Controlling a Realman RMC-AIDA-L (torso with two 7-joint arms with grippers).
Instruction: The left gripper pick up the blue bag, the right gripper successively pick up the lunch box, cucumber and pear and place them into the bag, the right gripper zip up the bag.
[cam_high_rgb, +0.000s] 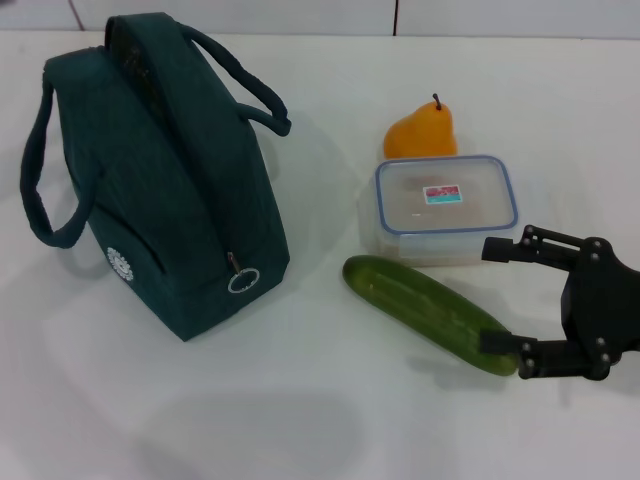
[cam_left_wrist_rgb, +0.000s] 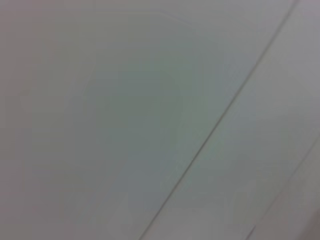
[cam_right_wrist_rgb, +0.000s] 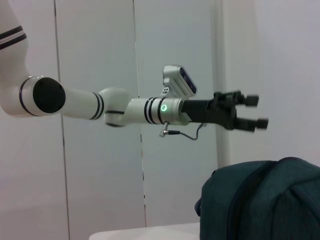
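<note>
The blue bag (cam_high_rgb: 170, 190) stands upright on the left of the white table, handles up, its zipper ring (cam_high_rgb: 243, 281) hanging at the near end. The pear (cam_high_rgb: 422, 130) sits behind the lunch box (cam_high_rgb: 446, 206), and the cucumber (cam_high_rgb: 430, 313) lies slanted in front of the box. My right gripper (cam_high_rgb: 490, 296) is open at the right, low over the table; one finger is by the cucumber's right end, the other by the box's near right corner. Seen from the right wrist, the left gripper (cam_right_wrist_rgb: 257, 111) is open, held in the air above the bag (cam_right_wrist_rgb: 265, 200), holding nothing.
Bare white tabletop (cam_high_rgb: 300, 420) lies in front of the bag and the cucumber. A pale panelled wall (cam_left_wrist_rgb: 150, 120) fills the left wrist view. The left arm (cam_right_wrist_rgb: 90, 102) stretches out level, high above the table.
</note>
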